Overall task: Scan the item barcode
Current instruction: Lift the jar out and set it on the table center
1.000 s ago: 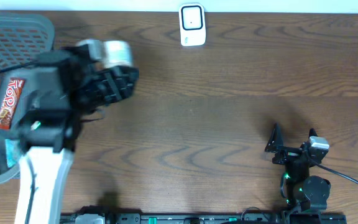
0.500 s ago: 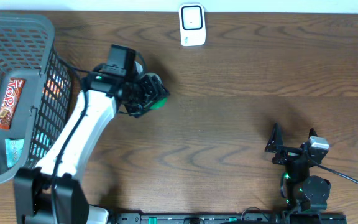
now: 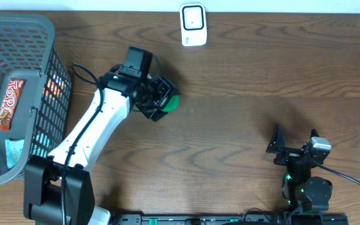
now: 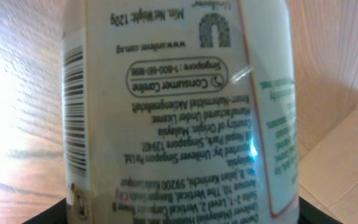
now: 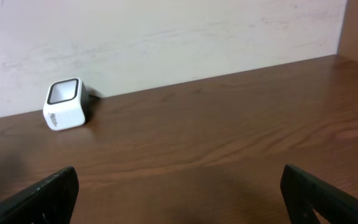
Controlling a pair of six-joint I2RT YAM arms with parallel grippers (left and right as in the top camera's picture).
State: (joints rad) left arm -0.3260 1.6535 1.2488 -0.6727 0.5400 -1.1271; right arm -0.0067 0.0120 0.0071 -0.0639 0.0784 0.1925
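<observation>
Showing barcode (image 4: 74,112) on item (image 4: 179,93), left wrist only

You're looking at what's passing for a shop checkout: a grey shopping basket (image 3: 60,75) is sitting on the wooden table (image 3: 249,81), carrying a red snack packet (image 3: 9,103) and other packaged goods, while a small white barcode scanner (image 3: 193,25) is standing at the back near the pale wall (image 5: 166,37).

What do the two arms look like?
The left arm has a white link, black joints and a looped black cable; the left gripper is black. The right arm is black with a grey camera block, green light and trailing black cable; the right gripper is black.
</observation>
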